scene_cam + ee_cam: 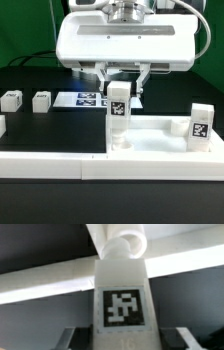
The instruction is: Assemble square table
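Observation:
The square table's white slab lies flat at the exterior view's right. A white tagged leg stands upright over the slab's near-left corner, its lower end at the round socket. My gripper comes down from above and is shut on this leg's upper part. In the wrist view the same leg fills the middle between my gripper fingers, and its far end meets a round white socket. A second leg stands upright at the slab's right corner. Two loose legs lie on the black table.
The marker board lies flat behind the held leg. A long low white border wall runs along the front of the table. Another small white piece shows at the left edge of the exterior view.

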Available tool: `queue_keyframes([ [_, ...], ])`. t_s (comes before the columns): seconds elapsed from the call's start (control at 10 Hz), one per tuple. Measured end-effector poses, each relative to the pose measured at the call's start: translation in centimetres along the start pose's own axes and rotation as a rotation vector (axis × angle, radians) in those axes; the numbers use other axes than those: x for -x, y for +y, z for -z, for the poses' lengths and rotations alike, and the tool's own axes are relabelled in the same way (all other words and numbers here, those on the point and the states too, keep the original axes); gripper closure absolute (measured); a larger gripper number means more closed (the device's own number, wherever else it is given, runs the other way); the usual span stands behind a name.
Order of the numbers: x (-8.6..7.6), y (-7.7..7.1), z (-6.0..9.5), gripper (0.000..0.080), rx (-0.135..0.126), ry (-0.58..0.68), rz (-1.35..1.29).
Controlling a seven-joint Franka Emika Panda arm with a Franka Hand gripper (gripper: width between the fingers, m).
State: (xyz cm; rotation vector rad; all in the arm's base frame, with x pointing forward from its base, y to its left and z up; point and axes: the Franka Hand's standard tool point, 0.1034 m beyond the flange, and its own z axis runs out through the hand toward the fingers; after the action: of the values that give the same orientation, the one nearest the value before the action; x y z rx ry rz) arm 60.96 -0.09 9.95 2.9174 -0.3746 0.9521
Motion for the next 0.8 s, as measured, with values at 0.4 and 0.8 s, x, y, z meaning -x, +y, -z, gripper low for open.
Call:
queue_keyframes([
  [0.4,-0.1,-0.8,-0.8,0.0508,-0.002,-0.001,-0.003],
  [0.8,0.9,-1.0,-1.6,0.0508,0.007,0.016,-0.005],
])
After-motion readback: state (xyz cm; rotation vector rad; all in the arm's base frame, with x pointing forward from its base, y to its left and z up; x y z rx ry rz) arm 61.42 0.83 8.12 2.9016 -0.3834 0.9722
